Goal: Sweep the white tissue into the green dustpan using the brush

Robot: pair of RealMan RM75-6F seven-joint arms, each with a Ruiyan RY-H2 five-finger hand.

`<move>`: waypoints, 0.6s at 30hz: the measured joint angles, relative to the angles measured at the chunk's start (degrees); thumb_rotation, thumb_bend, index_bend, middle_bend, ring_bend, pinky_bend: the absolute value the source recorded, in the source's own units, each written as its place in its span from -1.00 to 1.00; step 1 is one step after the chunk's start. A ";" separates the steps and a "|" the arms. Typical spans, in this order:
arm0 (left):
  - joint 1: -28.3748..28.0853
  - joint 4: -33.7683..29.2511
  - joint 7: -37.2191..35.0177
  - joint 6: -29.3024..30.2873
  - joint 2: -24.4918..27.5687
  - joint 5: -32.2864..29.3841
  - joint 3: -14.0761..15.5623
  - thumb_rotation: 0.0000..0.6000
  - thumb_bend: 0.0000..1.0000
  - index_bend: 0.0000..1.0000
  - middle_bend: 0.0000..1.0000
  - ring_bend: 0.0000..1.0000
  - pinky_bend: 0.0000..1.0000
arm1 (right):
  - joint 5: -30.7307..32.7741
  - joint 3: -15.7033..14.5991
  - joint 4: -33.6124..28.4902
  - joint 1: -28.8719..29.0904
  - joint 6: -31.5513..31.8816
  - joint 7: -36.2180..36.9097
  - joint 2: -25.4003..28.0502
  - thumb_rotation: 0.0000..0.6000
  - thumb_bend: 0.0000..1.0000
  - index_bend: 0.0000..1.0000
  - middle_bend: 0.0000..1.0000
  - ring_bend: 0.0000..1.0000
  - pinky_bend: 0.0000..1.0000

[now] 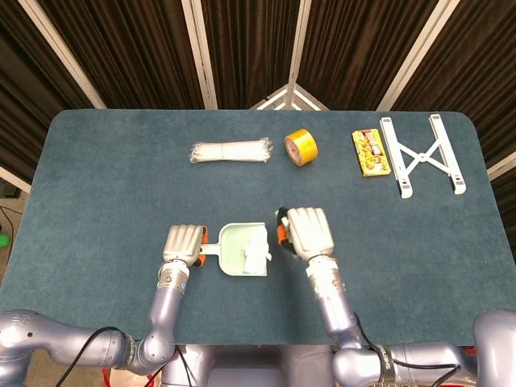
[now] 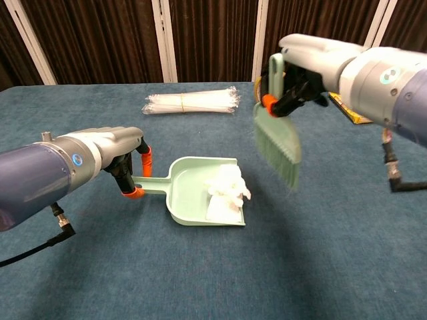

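Observation:
The green dustpan [image 2: 193, 190] [image 1: 238, 246] lies flat on the blue table, its mouth facing right. My left hand [image 2: 110, 150] [image 1: 184, 242] grips its handle. The crumpled white tissue [image 2: 227, 190] [image 1: 256, 251] sits inside the pan, near its open edge. My right hand [image 2: 313, 57] [image 1: 308, 230] holds the brush [image 2: 277, 137] by its handle, bristles down and tilted. The brush hangs in the air above and to the right of the pan, clear of the tissue.
A bundle of white cable ties [image 1: 230, 151] and a yellow tape roll [image 1: 301, 147] lie at the back middle. A yellow packet [image 1: 371, 153] and a white folding stand [image 1: 422, 153] sit at the back right.

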 measured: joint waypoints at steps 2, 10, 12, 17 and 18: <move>0.03 0.00 -0.08 0.00 -0.01 -0.02 0.02 1.00 0.45 0.58 1.00 1.00 1.00 | 0.03 -0.60 0.99 -0.41 -0.11 0.21 0.67 1.00 1.00 0.57 0.77 0.86 0.67; -0.10 0.00 -0.15 -0.04 -0.40 -0.03 0.10 1.00 0.46 0.58 1.00 1.00 1.00 | 2.30 -3.27 3.56 -1.30 -1.69 1.13 -0.28 1.00 1.00 0.57 0.77 0.86 0.67; -0.19 0.09 -0.17 -0.06 -0.49 -0.08 -0.02 1.00 0.46 0.58 1.00 1.00 1.00 | 2.68 -3.51 3.89 -1.28 -1.88 1.35 -1.29 1.00 1.00 0.57 0.77 0.86 0.67; -0.25 0.38 -0.38 -0.21 -0.80 -0.53 -0.36 1.00 0.46 0.58 1.00 1.00 1.00 | 3.72 -3.17 3.74 -0.82 -1.88 1.39 -2.76 1.00 1.00 0.57 0.77 0.86 0.67; -0.28 0.45 -0.40 -0.26 -0.88 -0.69 -0.43 1.00 0.46 0.58 1.00 1.00 1.00 | 3.91 -3.02 3.58 -0.70 -1.88 1.36 -2.99 1.00 1.00 0.57 0.77 0.86 0.67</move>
